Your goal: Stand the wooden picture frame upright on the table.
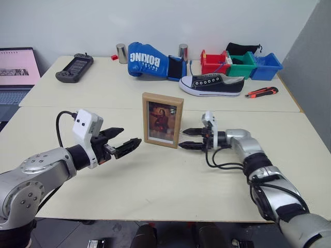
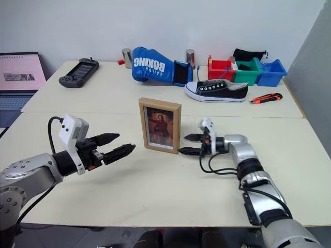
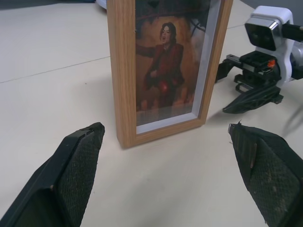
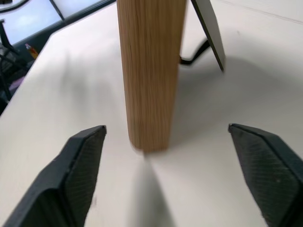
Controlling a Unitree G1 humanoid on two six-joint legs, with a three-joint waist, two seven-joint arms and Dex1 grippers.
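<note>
Head stereo pair looking down; wrist cameras close (both facing wooden picture frame (image 1: 163, 120)).

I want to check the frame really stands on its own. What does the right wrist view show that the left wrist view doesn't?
Right wrist view: the wooden picture frame edge-on, with its fold-out stand propped behind it on the table. Left wrist view: the frame's portrait front and the open right gripper beside it. Both: the frame upright on the table, clear of that arm's own open fingers.
</note>
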